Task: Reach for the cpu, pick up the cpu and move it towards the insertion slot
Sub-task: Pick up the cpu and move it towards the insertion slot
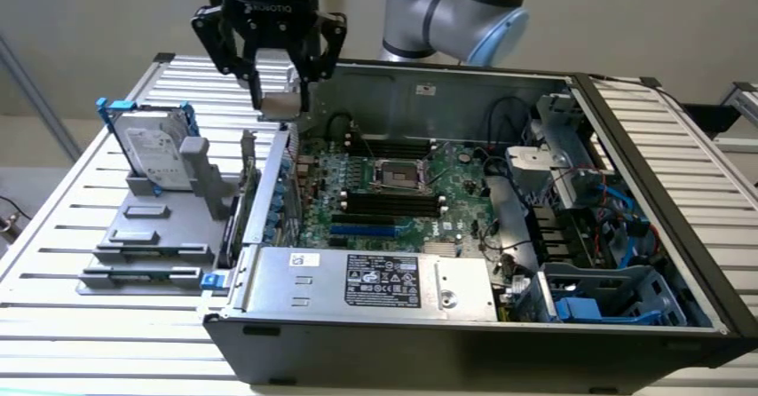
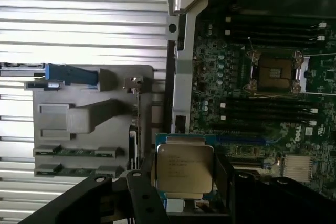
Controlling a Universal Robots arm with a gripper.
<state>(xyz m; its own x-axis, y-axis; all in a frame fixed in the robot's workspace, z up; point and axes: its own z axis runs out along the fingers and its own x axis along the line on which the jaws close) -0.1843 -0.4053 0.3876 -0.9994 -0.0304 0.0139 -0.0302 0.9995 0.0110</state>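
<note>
My gripper (image 1: pixel 280 105) hangs above the far-left corner of the open computer case, shut on the cpu (image 1: pixel 282 104), a small pale silver square held between the black fingers. In the wrist view the cpu (image 2: pixel 185 168) shows its printed metal top between the two dark fingers (image 2: pixel 140 195). The insertion slot (image 1: pixel 399 177), a shiny silver frame with a dark centre, lies on the green motherboard toward the exterior view's right of the gripper and lower. The wrist view has the insertion slot (image 2: pixel 274 73) some way off from the chip, between the black memory slots.
An upright silver hard drive (image 1: pixel 154 152) in a blue frame stands on a grey fixture (image 1: pixel 148 236) at the exterior view's left. The case wall (image 1: pixel 266 192), power supply (image 1: pixel 379 278) and cables (image 1: pixel 556 201) surround the motherboard. The slatted table (image 1: pixel 71 236) lies underneath.
</note>
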